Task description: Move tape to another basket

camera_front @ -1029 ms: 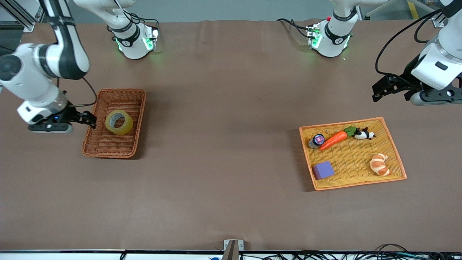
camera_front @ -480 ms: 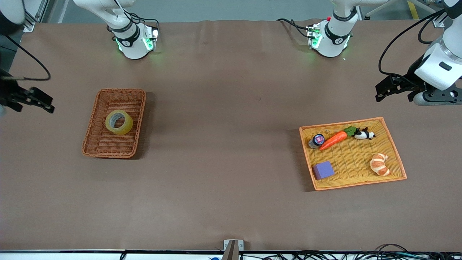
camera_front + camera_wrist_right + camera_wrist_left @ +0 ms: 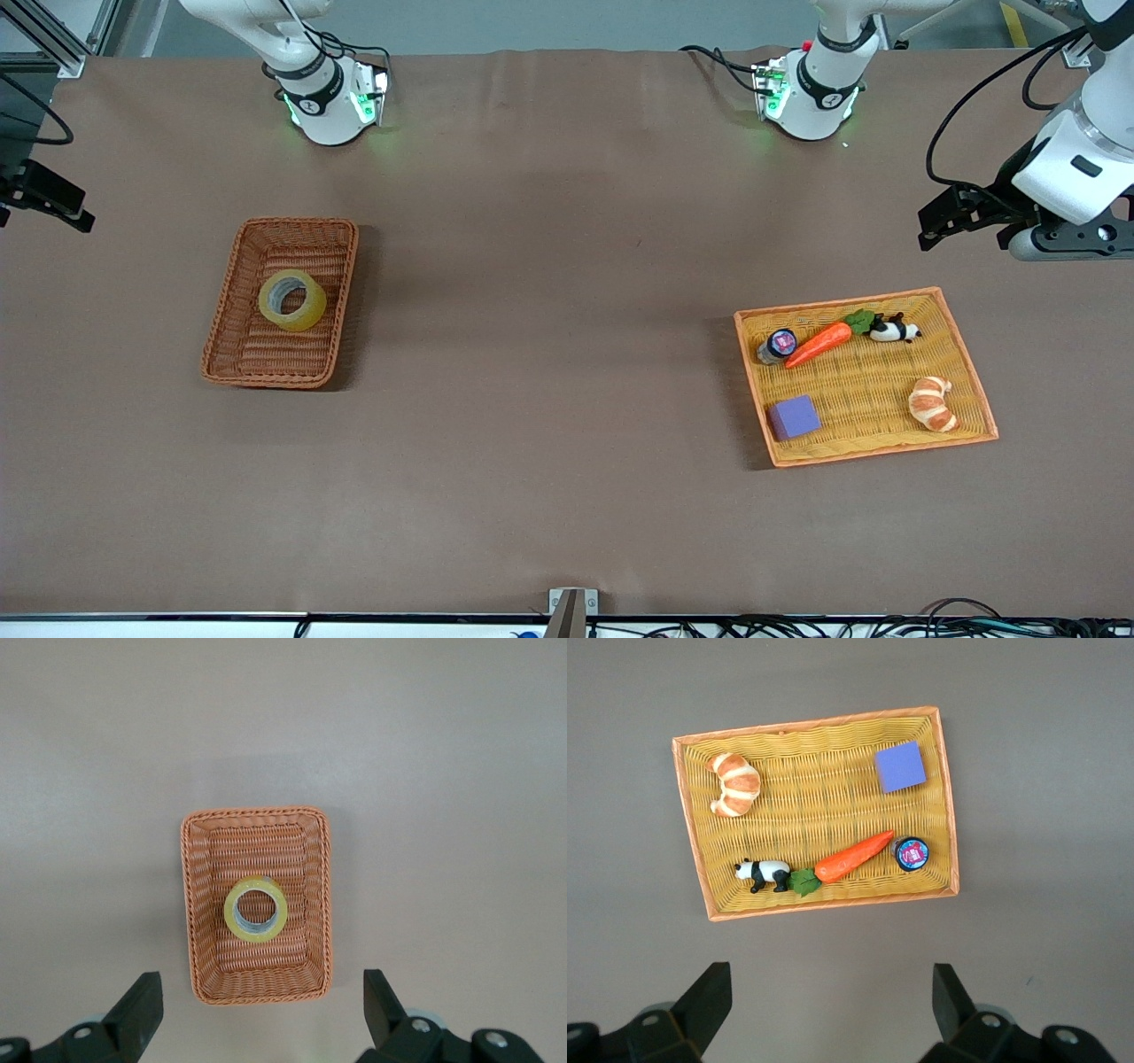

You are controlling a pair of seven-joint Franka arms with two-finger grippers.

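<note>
The tape, a yellowish roll with a grey core, lies flat in the reddish-brown wicker basket toward the right arm's end of the table. The right wrist view looks straight down on the tape and the basket. My right gripper hangs open and empty high over the table's edge at its own end, well clear of the basket; its fingers stand wide apart. My left gripper is open and empty over bare table beside the yellow tray.
The yellow-orange woven tray holds a croissant, a purple block, a carrot, a small round tin and a panda figure. Brown tabletop stretches between basket and tray.
My right arm has drawn away from the basket's side and risen toward the table's edge at its own end. The tape stays in the basket. The left arm has barely shifted.
</note>
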